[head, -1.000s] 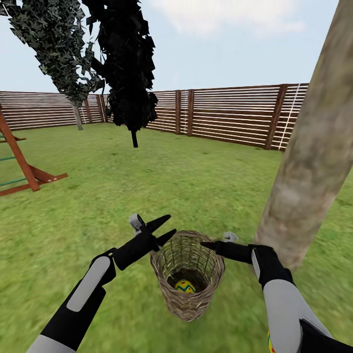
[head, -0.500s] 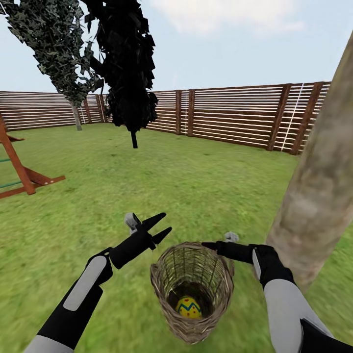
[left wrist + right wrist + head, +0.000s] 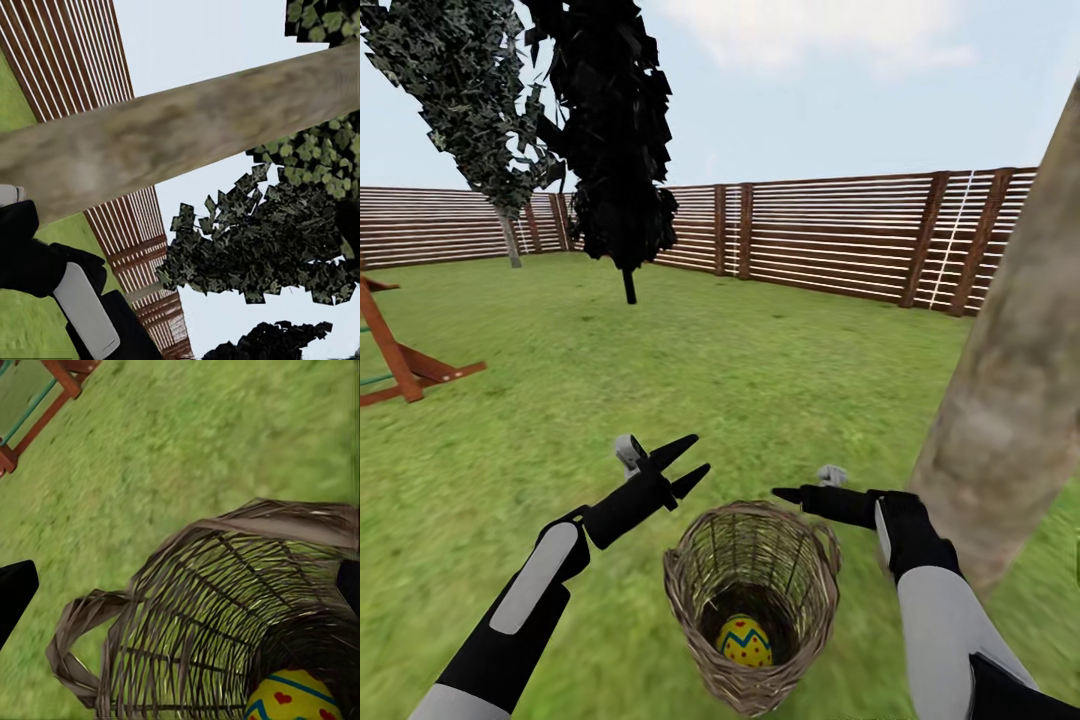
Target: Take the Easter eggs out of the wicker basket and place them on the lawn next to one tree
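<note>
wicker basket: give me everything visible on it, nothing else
The wicker basket is brown, round, deep, with an open weave that shows grass through it. It stands upright on the lawn between both arms, near the tree trunk. A small loop handle juts from its rim. One yellow Easter egg lies at the bottom. Neither end effector touches it.

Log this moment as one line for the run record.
left pincer open, empty | right pincer at wicker basket rim | Easter egg inside | tree beside
</note>
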{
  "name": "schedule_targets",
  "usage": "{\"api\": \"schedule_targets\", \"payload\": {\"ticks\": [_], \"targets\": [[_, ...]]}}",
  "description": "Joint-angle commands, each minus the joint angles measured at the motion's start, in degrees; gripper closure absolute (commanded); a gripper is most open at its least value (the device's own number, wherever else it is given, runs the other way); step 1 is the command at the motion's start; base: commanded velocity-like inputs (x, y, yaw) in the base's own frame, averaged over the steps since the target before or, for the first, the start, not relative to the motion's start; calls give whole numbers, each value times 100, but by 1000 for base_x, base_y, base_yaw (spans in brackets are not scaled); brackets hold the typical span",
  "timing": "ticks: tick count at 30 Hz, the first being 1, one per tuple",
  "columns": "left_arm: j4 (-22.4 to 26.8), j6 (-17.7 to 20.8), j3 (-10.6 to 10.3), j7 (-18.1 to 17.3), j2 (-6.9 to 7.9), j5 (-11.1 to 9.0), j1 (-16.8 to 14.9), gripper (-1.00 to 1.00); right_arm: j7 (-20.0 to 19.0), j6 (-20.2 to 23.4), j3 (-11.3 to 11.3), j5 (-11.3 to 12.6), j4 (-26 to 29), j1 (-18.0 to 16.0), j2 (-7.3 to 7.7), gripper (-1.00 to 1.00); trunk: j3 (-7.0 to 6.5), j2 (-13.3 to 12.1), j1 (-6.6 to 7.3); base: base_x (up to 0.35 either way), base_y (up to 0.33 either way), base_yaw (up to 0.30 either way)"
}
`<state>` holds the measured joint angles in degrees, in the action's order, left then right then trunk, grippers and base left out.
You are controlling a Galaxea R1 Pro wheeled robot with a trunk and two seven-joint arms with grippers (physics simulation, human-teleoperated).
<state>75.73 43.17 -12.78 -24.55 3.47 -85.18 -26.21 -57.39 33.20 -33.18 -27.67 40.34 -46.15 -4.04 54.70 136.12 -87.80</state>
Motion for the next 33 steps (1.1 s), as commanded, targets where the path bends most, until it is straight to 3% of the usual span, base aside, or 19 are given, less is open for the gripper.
{"api": "schedule_targets", "payload": {"ticks": [1,5,10,19,25,27,29,33], "targets": [[-20,16,-6,-6,5,-24,-3,-100,-46,38,-36,-38,11,-8,-10,-100,1,2,1,0,0,-208],[-385,8,16,-119,-13,-37,-6,-100,-60,41,-30,-20,10,-8,-10,-100,-21,2,1,36,80,-231],[-432,7,21,-399,-13,-34,-2,-100,-62,46,-30,-19,9,-8,-10,-100,-48,2,1,146,266,-241],[-435,0,17,-436,-21,-34,-2,-100,-62,46,-32,-19,9,-8,-16,-100,-98,2,1,184,241,-241],[-438,-3,12,-437,-29,-34,-4,-100,-11,46,-28,-61,16,-8,-17,-100,-101,2,1,8,8,-20],[-439,-7,10,-434,-33,-34,-4,-100,59,46,66,-144,79,-8,-21,-100,-101,2,1,1,1,-1],[-441,-10,10,-430,-37,-28,-2,-100,266,46,248,-399,207,3,-59,-100,-101,2,1,0,0,0],[-444,-11,12,-428,-36,-18,-3,-100,780,53,360,-814,305,18,-285,-100,-101,2,1,0,0,0]]}}
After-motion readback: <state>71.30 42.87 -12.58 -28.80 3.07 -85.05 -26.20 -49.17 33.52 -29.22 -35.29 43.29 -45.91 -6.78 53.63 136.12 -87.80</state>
